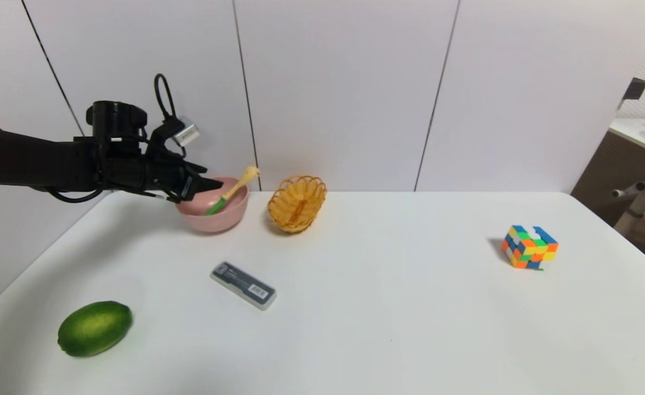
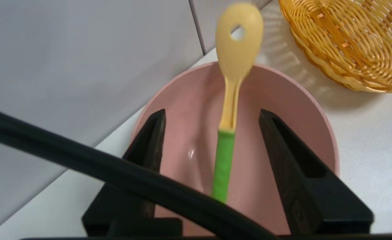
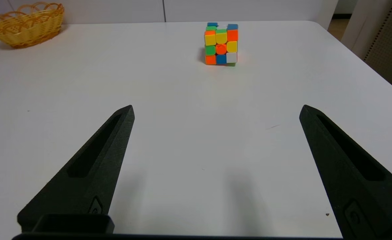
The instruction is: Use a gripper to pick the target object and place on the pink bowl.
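My left gripper [image 1: 212, 185] reaches in from the left at the far left corner of the white table [image 1: 388, 307], its tips just over the near rim of the pink bowl [image 1: 215, 216]. In my left wrist view its two black fingers [image 2: 282, 140] stand apart, with the toy pasta spoon [image 2: 231, 100] between them and clear pink showing on either side of the green handle, so neither finger touches it. The spoon sits in the bowl, its green handle end down inside and its pale yellow head sticking up past the far rim, tilted toward the wicker basket [image 1: 297, 203]. That basket lies tipped just beside the bowl, on its right. My right gripper [image 3: 216, 113] hangs spread wide over the bare near right part of the table, holding nothing, with a scrambled puzzle cube [image 1: 529, 247] ahead of it. Nearer to me on the left lies a grey rectangular case [image 1: 243, 285], flat and at an angle, and near the front left corner rests a green oval fruit [image 1: 95, 328], well apart from everything else.
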`<state>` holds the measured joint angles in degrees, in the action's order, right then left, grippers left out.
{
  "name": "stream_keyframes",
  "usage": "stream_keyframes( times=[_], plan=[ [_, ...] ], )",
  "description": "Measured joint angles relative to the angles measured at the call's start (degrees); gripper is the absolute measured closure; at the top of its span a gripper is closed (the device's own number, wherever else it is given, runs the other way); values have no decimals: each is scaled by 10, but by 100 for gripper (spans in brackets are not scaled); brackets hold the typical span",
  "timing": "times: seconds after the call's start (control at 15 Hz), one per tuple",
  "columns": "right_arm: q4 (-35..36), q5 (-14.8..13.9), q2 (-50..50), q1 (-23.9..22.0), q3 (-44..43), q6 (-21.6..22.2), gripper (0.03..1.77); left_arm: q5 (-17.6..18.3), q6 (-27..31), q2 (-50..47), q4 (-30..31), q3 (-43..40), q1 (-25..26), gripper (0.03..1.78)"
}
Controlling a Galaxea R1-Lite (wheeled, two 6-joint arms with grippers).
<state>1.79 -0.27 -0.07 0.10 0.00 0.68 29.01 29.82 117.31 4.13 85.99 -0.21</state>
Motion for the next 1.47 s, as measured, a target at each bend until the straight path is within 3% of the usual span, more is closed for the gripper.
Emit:
stream_keyframes(
  times=[0.47,0.6,0.8,1.0,1.13,1.47],
  plan=[
    [0,0,0,0,0,0,9,-10,-32,-74,14,9,0,37],
    [0,0,0,0,0,0,9,-50,-69,-128,13,-4,0,31],
    [0,0,0,0,0,0,9,-151,-136,-222,12,-47,1,25],
    [0,0,0,0,0,0,9,-255,-208,-344,18,-152,2,20],
    [0,0,0,0,0,0,9,-299,-241,-424,23,-233,3,18],
    [0,0,0,0,0,0,9,-321,-259,-639,30,-488,3,15]
  ],
)
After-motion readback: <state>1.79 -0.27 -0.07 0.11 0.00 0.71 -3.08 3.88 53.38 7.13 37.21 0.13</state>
